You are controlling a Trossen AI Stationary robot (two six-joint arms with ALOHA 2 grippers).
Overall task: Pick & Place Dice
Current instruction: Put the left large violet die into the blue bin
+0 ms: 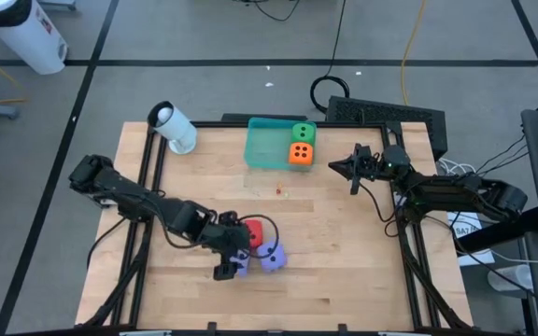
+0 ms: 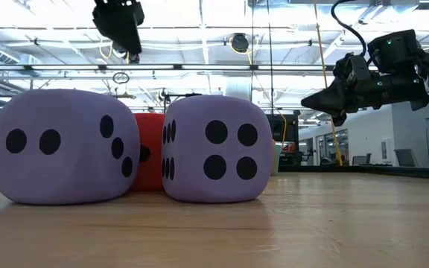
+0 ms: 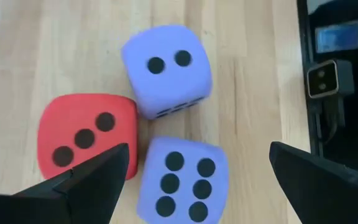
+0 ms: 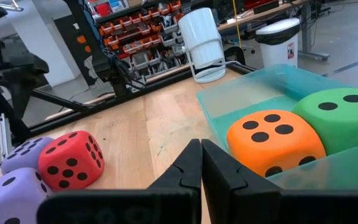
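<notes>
I've got the left tool [image 3: 191,171] spread wide above a purple die [image 3: 179,180], w/ the red die [image 3: 86,140] and 2nd purple die [image 3: 165,68] touching beside it on the desk [image 1: 344,243]; right tool [image 1: 336,168] clenched, empty, near the teal tray [image 1: 264,145] holding orange die [image 1: 300,154] & green die [image 1: 303,133].

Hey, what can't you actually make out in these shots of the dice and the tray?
- Low view: red die mostly hidden between the two purple dice.
- Low view: green and orange dice not visible at all.
- Left wrist view: the six-pip purple die is cut off by the frame edge.
- Right wrist view: teal tray and green die run off the edge.
</notes>
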